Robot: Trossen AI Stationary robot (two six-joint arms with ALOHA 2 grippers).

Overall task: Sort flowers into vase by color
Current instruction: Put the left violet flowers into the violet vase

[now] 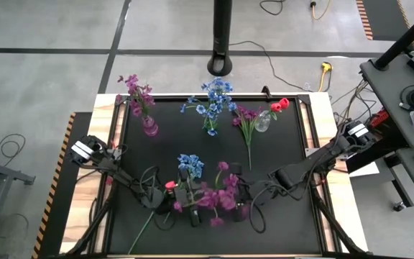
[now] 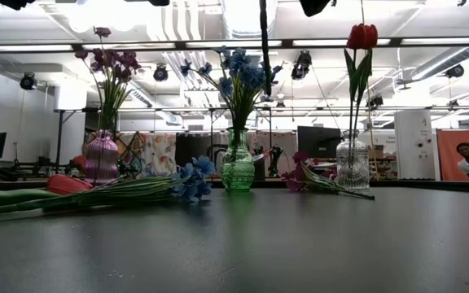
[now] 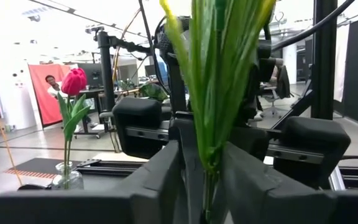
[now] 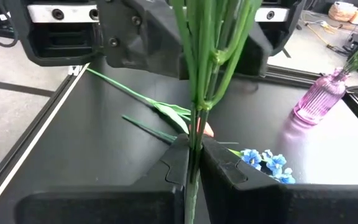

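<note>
Both claws meet low over the near-centre of the counter (image 1: 135,144), sharing one purple spray (image 1: 218,198).

Right claw (image 4: 194,155): fingers pinched tight on the green stem bundle, seen in its wrist view. Judged to be steadying the spray for a handover.

Left claw (image 3: 202,186): fingers set on either side of the same stems. A narrow gap shows beside them, so full contact cannot be confirmed. Probably mid-closing.

Loose on the counter near the claws: a blue spray (image 1: 190,165) and a red tulip (image 1: 169,185) lying flat. A second purple spray (image 1: 247,119) lies farther back beside the clear vase (image 1: 262,122).

Vases stand along the far edge: pink vase (image 1: 150,128) with purple blooms, green vase (image 2: 238,167) with blue, clear vase with two red tulips. The held spray most likely belongs in the pink vase, on the left arm's side, which would explain the transfer.
</note>
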